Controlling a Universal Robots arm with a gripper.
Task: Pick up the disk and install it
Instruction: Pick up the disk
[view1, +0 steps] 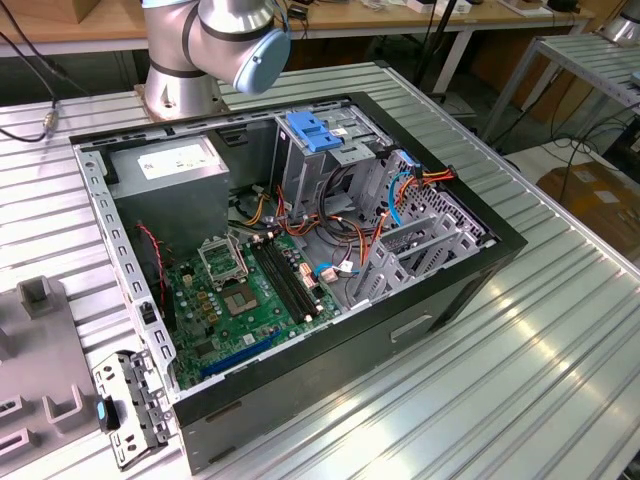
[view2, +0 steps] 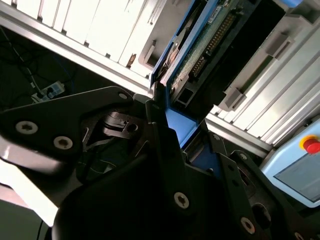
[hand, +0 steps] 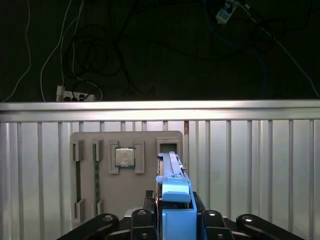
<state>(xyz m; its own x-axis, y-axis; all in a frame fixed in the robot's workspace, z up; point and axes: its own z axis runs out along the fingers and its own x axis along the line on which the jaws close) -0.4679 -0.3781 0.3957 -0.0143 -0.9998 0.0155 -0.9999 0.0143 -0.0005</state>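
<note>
One flat disk (hand: 172, 192), blue plastic rails, green circuit face in the second wrist view, clamped edge-on in black pincer (hand: 176, 225), over ribbed aluminium worktop (hand: 250, 170) and grey slotted tray (hand: 125, 200).

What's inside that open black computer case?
A green motherboard, a grey power supply, a light-blue bracket and tangled cables. The cables and the metal drive cage cover whatever lies beneath them.

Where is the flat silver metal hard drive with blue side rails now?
The hard drive stands on edge, gripped in the claw, in both wrist views; the first wrist view shows it by the grey fixture plate.
</note>
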